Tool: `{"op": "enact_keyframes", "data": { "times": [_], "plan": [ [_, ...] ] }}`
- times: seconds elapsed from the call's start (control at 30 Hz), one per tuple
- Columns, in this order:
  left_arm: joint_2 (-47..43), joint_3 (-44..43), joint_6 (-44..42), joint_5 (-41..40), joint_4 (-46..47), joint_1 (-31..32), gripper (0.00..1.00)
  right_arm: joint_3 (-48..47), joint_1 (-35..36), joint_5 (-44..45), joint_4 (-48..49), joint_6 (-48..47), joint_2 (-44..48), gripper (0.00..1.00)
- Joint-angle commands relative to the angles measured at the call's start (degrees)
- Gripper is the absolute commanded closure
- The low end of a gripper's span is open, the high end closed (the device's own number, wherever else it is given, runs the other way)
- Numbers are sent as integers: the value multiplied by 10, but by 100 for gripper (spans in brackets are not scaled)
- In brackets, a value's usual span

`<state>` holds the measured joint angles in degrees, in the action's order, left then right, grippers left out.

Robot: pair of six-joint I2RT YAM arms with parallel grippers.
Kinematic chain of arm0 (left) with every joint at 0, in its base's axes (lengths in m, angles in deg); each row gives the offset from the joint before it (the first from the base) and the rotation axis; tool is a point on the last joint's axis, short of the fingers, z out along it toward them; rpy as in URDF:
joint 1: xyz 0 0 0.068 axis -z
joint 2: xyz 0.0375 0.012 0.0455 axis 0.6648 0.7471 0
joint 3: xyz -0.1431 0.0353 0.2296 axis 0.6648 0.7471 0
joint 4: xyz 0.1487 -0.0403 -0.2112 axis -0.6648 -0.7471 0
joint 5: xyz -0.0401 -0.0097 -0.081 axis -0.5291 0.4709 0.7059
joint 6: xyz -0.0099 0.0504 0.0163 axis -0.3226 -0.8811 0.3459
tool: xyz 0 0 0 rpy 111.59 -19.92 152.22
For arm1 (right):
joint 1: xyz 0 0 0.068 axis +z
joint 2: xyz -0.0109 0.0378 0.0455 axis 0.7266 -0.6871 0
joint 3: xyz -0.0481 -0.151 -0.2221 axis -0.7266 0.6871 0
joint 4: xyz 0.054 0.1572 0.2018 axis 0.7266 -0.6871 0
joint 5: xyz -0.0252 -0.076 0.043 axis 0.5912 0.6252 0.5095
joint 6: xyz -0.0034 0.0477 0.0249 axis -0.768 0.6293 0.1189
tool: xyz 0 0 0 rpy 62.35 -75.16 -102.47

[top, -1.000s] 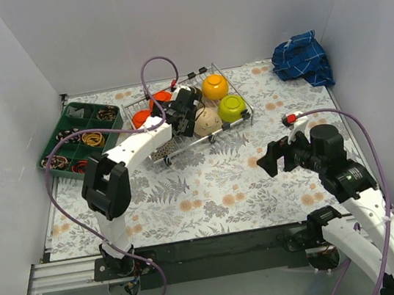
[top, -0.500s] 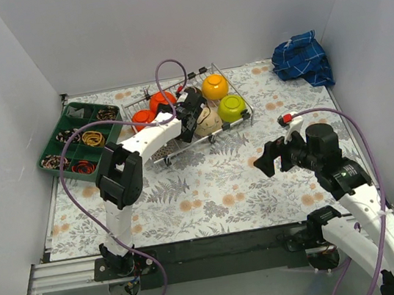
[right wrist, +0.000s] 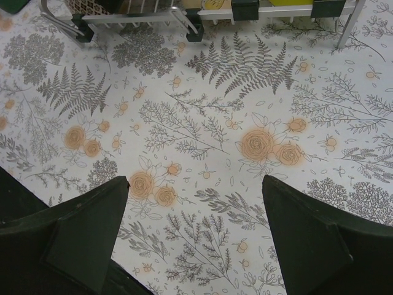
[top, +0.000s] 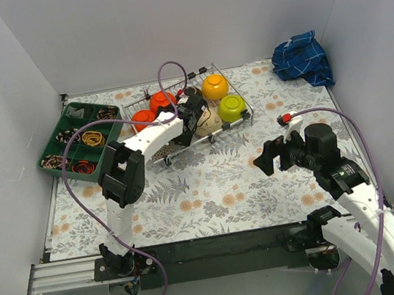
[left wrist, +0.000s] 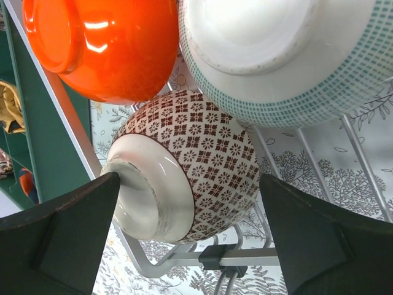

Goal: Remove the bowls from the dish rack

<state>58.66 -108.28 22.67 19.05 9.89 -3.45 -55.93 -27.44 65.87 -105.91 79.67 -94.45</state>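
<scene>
Hovering over the dish rack (top: 170,148), the left end effector (left wrist: 190,179) is released, jaws spread wide. Its two dark fingers (left wrist: 58,236) flank a brown-patterned bowl (left wrist: 202,144) that lies tipped on its side on the wires. Whether the left finger touches the bowl's white foot cannot be told. Just beyond it in the wrist view sit an orange bowl (left wrist: 107,46) and a white bowl with a teal grid pattern (left wrist: 288,61), both resting in the rack and close against the brown one.

From above, the rack sits at the far middle of the floral worktop (top: 211,190). It also carries a yellow bowl (top: 214,85) and a lime-green bowl (top: 232,107) at its right end. A green compartment tray (top: 71,148) lies to the rack's left, and a crumpled blue cloth (top: 302,57) sits in the far right corner.

The right end effector (top: 267,159) hangs above bare worktop, well apart from the rack, released and holding nothing.
</scene>
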Motion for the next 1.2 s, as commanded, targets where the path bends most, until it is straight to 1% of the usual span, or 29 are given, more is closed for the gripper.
{"op": "enact_keyframes", "data": {
  "times": [0.0, 0.27, 0.43, 0.63, 0.97, 1.07, 1.1, 1.17],
  "plan": [
    [18, -17, 5, -9, -26, 2, 2, 8, 2, 17, 28, -2, 4, 1],
    [61, -36, 5, -21, -45, 6, 2, 13, 2, 26, 28, -11, 8, 1],
    [84, -53, 12, -21, -75, 18, 2, 11, 2, 28, 28, -16, 10, 2],
    [89, -64, 17, -6, -107, 27, 2, 8, 2, 34, 28, -22, 15, 1],
    [80, -41, 31, 0, -114, 28, 2, 8, 2, 32, 27, -14, 22, 1],
    [69, -29, 32, 5, -102, 28, 9, 8, 2, 35, 23, -12, 25, 1],
    [60, -28, 32, 3, -99, 29, 16, 8, 1, 34, 22, -10, 29, 1],
    [49, -21, 28, 2, -85, 29, 22, 8, 2, 34, 21, -8, 32, 1]
  ]
}}
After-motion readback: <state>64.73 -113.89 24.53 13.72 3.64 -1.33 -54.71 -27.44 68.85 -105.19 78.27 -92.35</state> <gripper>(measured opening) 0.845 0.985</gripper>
